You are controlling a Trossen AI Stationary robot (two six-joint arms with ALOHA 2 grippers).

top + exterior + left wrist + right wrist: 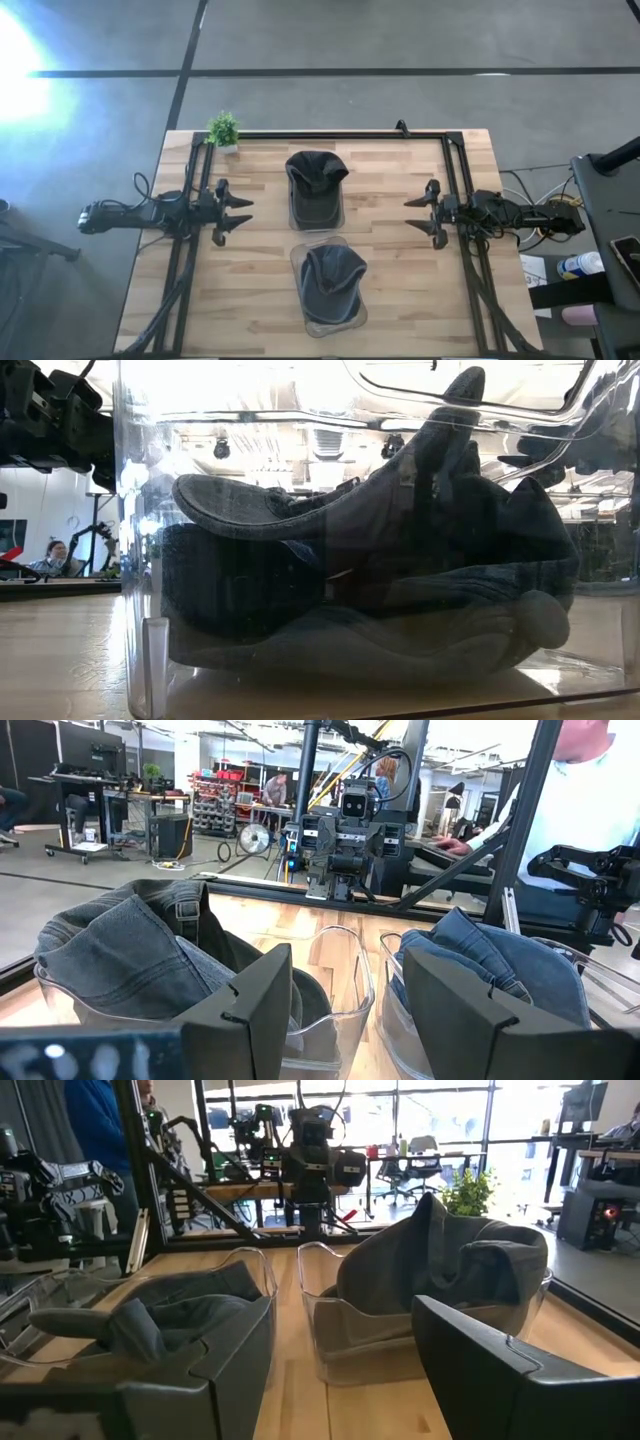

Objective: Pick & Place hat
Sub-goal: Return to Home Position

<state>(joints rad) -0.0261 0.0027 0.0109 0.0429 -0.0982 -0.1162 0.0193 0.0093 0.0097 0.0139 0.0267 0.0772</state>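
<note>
Two dark denim hats each lie crumpled in a clear plastic container in the middle of the table. The far hat [316,178] shows in the left wrist view [120,950] and the right wrist view [440,1265]. The near hat [334,280] fills the low view [370,570] and also shows in both wrist views [500,965] [160,1315]. My left gripper [243,215] [350,1020] is open at the table's left side, level and pointing at the containers. My right gripper [411,215] [340,1370] is open at the right side, facing it.
A small potted plant [223,130] stands at the far left corner. Black frame rails [330,134] run along the far edge and down both sides. Bare wood lies between each gripper and the containers. People and equipment show in the room beyond the table.
</note>
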